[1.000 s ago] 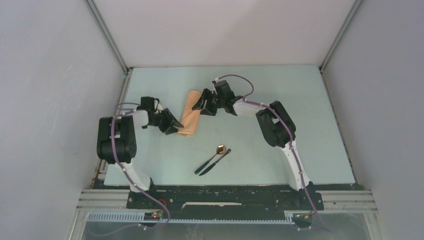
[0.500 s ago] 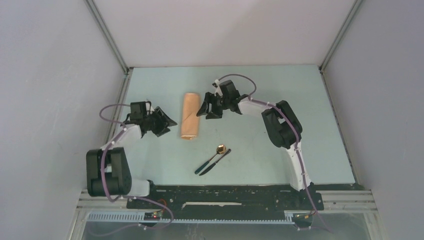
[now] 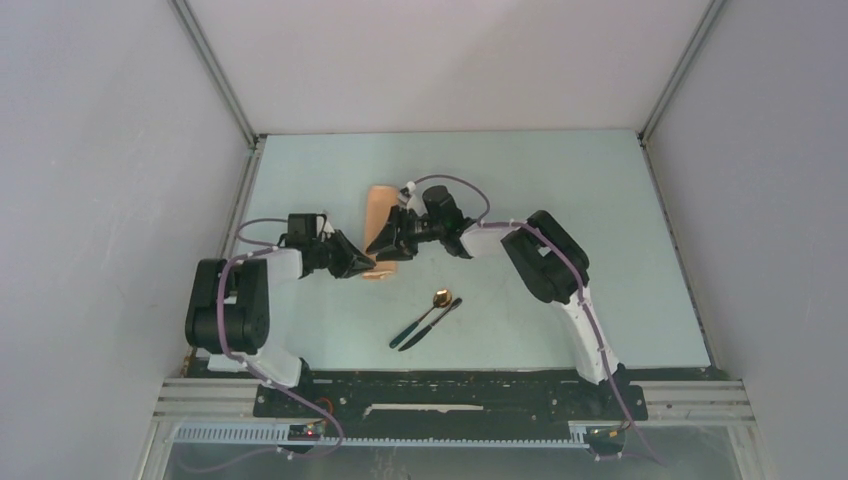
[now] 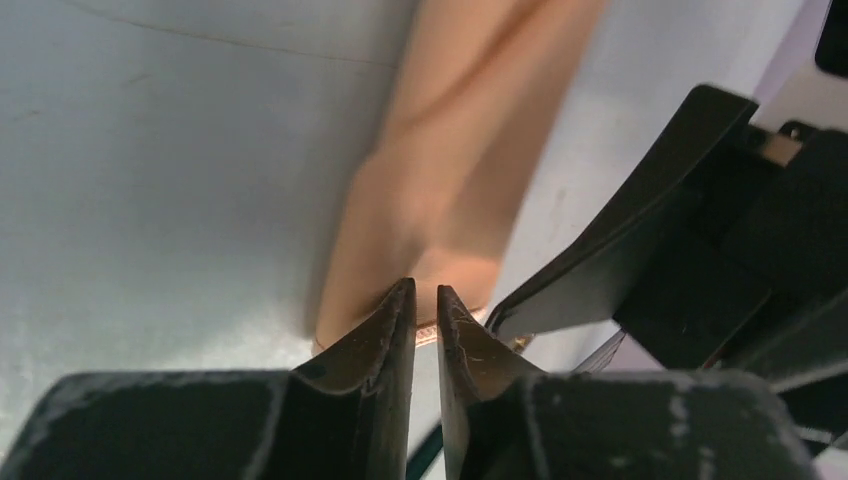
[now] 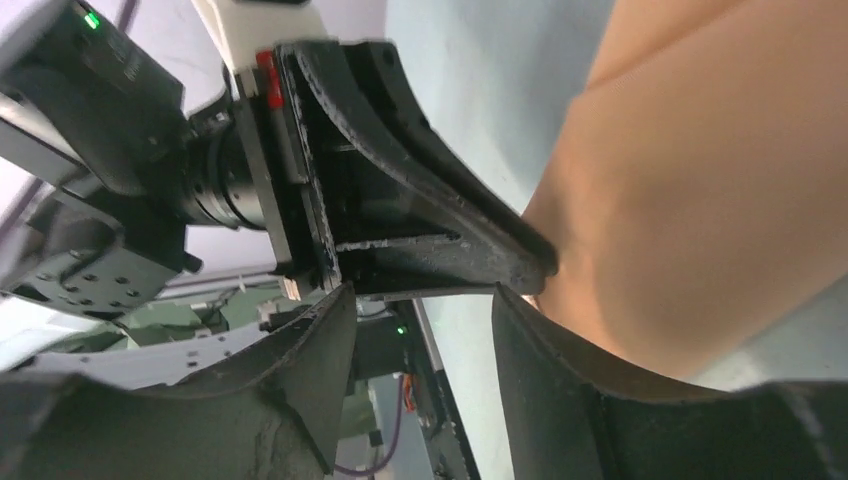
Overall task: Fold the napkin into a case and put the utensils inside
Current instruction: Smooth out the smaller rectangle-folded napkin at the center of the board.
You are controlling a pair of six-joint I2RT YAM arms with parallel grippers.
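Lying on the tabletop [image 3: 600, 200] with its long axis running away from the arms, the napkin [image 3: 378, 203] has the left jaws nearly shut and empty just over its near hem, the right jaws half open and empty just beside

case [image 3: 378, 203]: peach-tan cloth folded into a narrow long strip, lying flat left of centre, long axis far-to-near; far end in plain sight, near end covered in the top view; the wrist views show soft lengthwise folds and a hemmed near edge. utensils: spoon [image 3: 417, 322] with gold bowl and dark handle, slim dark knife [image 3: 431, 325] just beside it; both diagonal, bowl end far-right, nearer and right of the case, apart from it.
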